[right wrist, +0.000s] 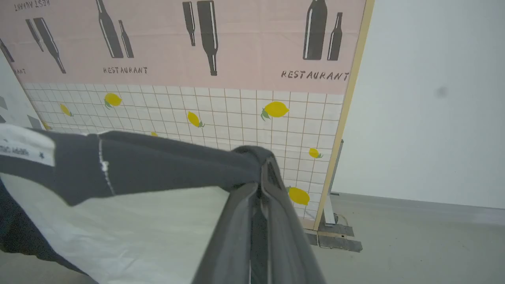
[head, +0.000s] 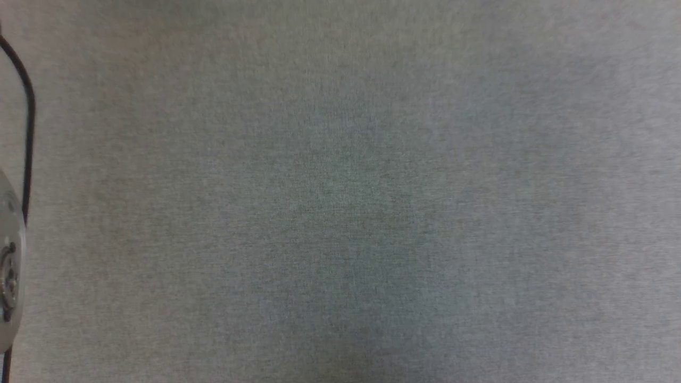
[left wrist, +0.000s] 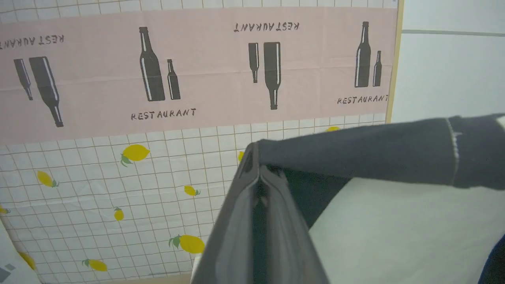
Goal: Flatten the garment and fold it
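Garment: the white cotton T-shirt with black shoulders and sleeves (left wrist: 375, 154) hangs in the air in front of a printed backdrop. It is stretched from the centre to the right edge of the left wrist view, and from the centre to the left edge of the right wrist view (right wrist: 158, 165).
Left gripper: the left gripper (left wrist: 258, 169) is clenched on the end of one black shoulder.
Right gripper: the right gripper (right wrist: 264, 165) is pinched tight on the opposite black shoulder. A strip of white neck tape (right wrist: 23, 150) shows at the far left.
Setting: the pink-banded backdrop with bottle prints and lemons on a white grid (left wrist: 197, 79) stands behind the shirt. The plain grey woven surface (head: 340, 191) lies bare in the head view, with a thin black cable (head: 29, 133) at its left edge.
Step in hand: flattening, by my reading. The shirt is held up and spread between both arms, and no fold is made yet.
Next move: lowering it onto the grey surface, both arms level and apart so the white body lands smooth.
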### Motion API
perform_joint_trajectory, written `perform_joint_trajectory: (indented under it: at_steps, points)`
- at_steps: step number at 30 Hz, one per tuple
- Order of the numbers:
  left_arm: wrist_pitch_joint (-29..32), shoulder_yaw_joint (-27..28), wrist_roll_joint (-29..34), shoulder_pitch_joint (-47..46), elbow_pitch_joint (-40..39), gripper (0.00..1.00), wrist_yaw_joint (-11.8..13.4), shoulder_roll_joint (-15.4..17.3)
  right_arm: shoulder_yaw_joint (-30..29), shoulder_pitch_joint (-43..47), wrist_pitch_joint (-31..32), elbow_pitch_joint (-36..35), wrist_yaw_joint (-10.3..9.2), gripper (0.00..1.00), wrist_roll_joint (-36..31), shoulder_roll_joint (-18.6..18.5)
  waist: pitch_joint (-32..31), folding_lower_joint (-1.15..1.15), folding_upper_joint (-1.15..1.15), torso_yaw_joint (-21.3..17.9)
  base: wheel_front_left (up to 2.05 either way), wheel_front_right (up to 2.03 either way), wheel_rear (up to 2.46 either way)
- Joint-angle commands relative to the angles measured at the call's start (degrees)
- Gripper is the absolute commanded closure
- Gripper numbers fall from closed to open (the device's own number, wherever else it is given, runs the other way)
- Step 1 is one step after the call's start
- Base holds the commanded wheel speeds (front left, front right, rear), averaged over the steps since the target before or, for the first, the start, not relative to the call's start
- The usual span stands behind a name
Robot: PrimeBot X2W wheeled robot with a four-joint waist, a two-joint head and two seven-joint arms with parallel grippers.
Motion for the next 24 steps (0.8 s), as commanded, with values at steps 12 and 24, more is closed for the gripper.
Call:
perform_joint_trajectory:
  at_steps: [12, 24]
  points:
    - [-10.71, -0.28, -3.61, 10.17, 6.54, 1.00, -2.48, -2.24, 6.81, 18.94, -5.96, -6.04, -0.10, 1.00, 13.88, -4.98, -0.77, -0.02, 0.00, 4.24, 0.00, 0.00, 0.00]
    - [-13.71, 3.11, -10.03, 49.16, -7.42, 1.00, 1.76, -3.78, 5.41, 60.78, -8.36, -23.97, -0.10, 1.00, 23.08, -6.64, -16.88, -0.02, 0.00, 4.85, 0.00, 0.00, 0.00]
